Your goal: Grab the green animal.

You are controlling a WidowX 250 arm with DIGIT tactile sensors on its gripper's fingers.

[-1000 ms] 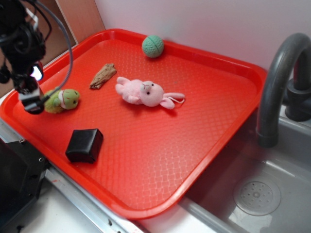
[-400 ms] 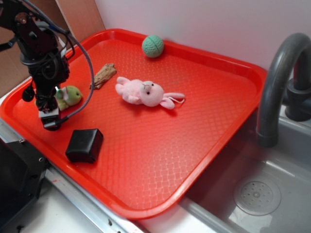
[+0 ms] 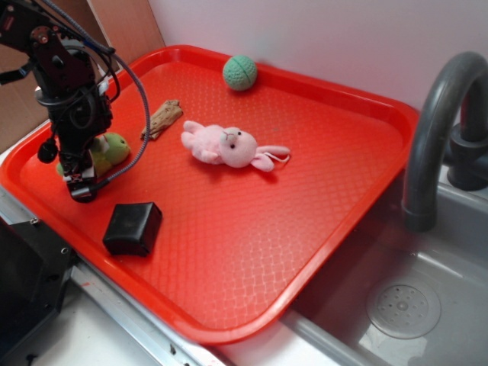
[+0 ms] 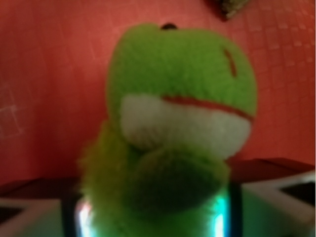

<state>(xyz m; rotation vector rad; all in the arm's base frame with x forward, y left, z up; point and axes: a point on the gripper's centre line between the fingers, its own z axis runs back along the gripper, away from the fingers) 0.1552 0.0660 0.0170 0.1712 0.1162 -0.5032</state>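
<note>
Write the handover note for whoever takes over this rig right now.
Gripper: down on the red tray at its left end, right over the green animal; whether the jaws have closed is not visible.
Green animal: on the tray, filling the wrist view, between the fingers.
Pink bunny, teal ball, black box: on the tray, apart from the gripper.
Done: the approach.
Left: confirm the grip, then lift.

Exterior: high front oblique, wide over tray [image 3: 358, 221]. Wrist: close-up; frog [image 4: 182, 123] shared.

Claw [image 3: 82, 187] moved right over green animal [image 3: 109, 149], now covering it.
</note>
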